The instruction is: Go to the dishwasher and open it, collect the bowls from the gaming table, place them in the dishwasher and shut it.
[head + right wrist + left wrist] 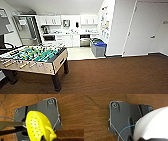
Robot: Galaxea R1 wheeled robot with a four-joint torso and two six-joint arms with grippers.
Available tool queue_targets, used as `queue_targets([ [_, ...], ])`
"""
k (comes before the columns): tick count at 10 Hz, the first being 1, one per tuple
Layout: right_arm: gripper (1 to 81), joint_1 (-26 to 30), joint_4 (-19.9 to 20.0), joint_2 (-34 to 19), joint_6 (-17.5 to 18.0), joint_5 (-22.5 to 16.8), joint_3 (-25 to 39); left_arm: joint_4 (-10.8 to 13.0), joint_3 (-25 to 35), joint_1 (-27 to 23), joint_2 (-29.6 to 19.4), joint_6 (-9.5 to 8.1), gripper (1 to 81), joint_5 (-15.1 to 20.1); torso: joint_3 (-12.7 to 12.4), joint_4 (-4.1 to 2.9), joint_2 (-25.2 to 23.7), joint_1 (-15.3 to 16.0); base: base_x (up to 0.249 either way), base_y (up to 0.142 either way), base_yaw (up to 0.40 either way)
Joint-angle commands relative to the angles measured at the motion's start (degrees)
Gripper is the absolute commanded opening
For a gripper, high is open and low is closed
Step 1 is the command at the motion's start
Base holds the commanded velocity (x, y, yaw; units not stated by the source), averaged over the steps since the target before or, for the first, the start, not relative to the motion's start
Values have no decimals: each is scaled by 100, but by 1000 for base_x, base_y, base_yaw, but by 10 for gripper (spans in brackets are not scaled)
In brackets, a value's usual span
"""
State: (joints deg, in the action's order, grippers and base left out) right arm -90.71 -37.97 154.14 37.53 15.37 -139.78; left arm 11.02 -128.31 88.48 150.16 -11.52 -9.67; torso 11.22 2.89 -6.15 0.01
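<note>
While the head view looks across a room with a brown wooden floor, a table-football desk [32,60] stands at the near left, with a green field, rods with handles along its side and dark legs. No bowls can be made out on it; the field is crowded with small figures and too blurred to tell. Beyond the wood a pale floor leads into a kitchenette at the back, with white cabinets [51,20] above a counter. Under that counter, right of centre, sits the dishwasher [85,40], its steel front shut as far as can be seen. Just beside it on the right stand grey bins with a blue lid [99,47]. A white door [147,27] fills the right wall.

Seen from the left wrist, a large white rounded object [154,126] lies close to the camera above a brown wooden floor, with a thin blue cable [125,128] crossing the dark robot plate. Seen from the right wrist, a yellow perforated bowl-shaped object [37,126] is close to the camera. Whether either arm's fingers are spread or pressed together cannot be told.
</note>
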Motion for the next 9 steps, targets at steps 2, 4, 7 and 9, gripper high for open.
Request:
queue_targets([
  [2,10,198,-87,-170,8,-166,-22,84,77,-204,-162,44,10,220,0,0,0,0,168,0,0],
  [4,10,198,-87,-170,8,-166,-22,84,77,-203,-153,45,10,220,0,0,0,0,168,0,0],
  [7,10,215,-87,-170,8,-175,-22,84,77,-203,-153,45,10,220,0,0,0,2,168,0,0],
  [9,10,224,-87,-170,8,-175,-22,84,77,-203,-153,45,10,220,0,0,0,0,168,0,0],
])
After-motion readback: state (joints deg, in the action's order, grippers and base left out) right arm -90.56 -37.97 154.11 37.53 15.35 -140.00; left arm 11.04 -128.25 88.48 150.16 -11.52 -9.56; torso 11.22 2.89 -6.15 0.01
